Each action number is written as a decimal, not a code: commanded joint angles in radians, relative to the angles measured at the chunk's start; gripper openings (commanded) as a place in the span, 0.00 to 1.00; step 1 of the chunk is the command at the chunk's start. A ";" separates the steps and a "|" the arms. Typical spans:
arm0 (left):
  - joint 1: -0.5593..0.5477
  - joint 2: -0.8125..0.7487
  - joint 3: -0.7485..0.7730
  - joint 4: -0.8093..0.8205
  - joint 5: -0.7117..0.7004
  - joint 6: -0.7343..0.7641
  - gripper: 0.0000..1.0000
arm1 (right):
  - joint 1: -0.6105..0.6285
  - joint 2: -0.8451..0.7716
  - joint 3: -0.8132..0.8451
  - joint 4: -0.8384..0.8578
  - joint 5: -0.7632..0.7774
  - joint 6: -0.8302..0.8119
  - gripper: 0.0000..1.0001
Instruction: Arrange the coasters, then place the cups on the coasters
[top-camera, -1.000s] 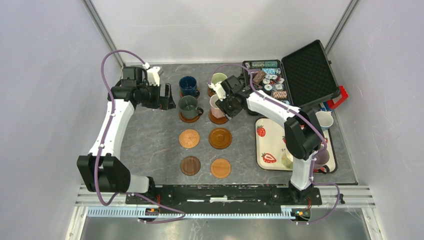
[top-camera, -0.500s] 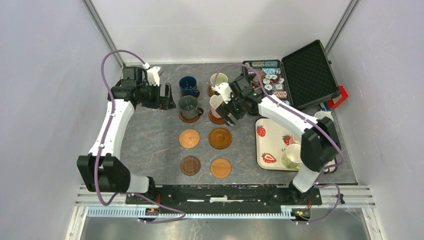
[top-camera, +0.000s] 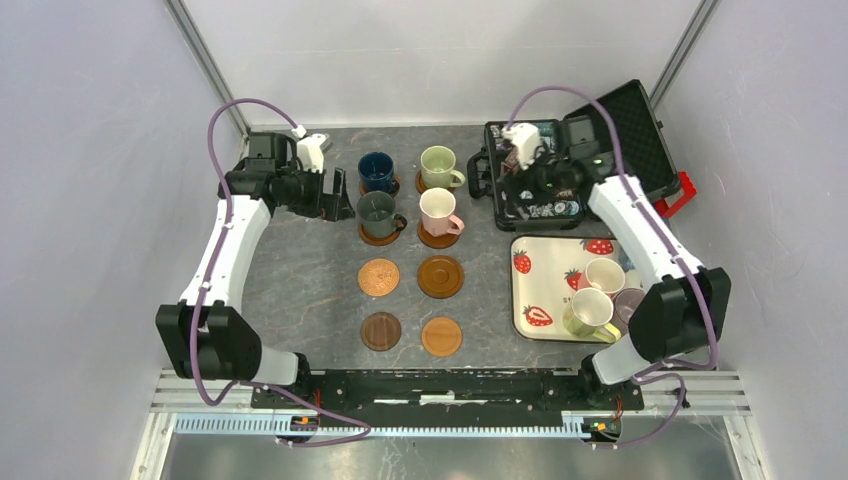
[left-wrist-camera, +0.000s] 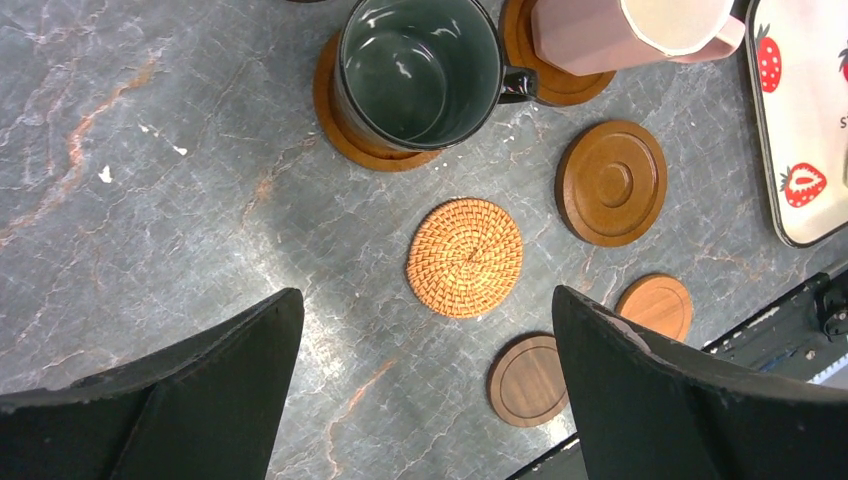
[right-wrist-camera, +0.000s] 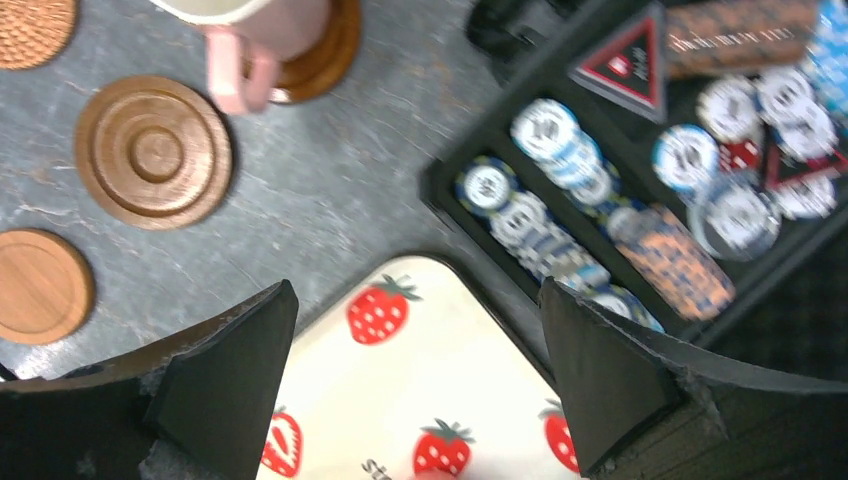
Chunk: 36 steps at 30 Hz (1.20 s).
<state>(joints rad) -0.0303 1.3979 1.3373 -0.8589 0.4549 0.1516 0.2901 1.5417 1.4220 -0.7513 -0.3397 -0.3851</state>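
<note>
Cups (top-camera: 604, 276) in strawberry tray (top-camera: 540, 288)

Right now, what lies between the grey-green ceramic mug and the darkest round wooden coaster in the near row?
A round woven orange-brown coaster, with no cup on it and apart from both, as the top view shows.

Lab cell: white panels (top-camera: 90, 150), aluminium rail (top-camera: 720, 385)
</note>
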 joint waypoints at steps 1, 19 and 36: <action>-0.015 0.026 0.049 0.006 0.053 0.049 1.00 | -0.155 -0.057 0.071 -0.133 -0.101 -0.128 0.98; -0.079 0.078 0.045 0.055 0.071 -0.011 1.00 | -0.905 -0.058 0.058 -0.404 -0.048 -0.373 0.87; -0.082 0.081 0.032 0.086 0.029 -0.049 1.00 | -0.872 -0.191 -0.377 -0.037 0.069 0.148 0.73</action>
<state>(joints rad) -0.1085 1.4982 1.3651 -0.8047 0.4988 0.1432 -0.6018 1.3567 1.0706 -0.8879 -0.2874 -0.3367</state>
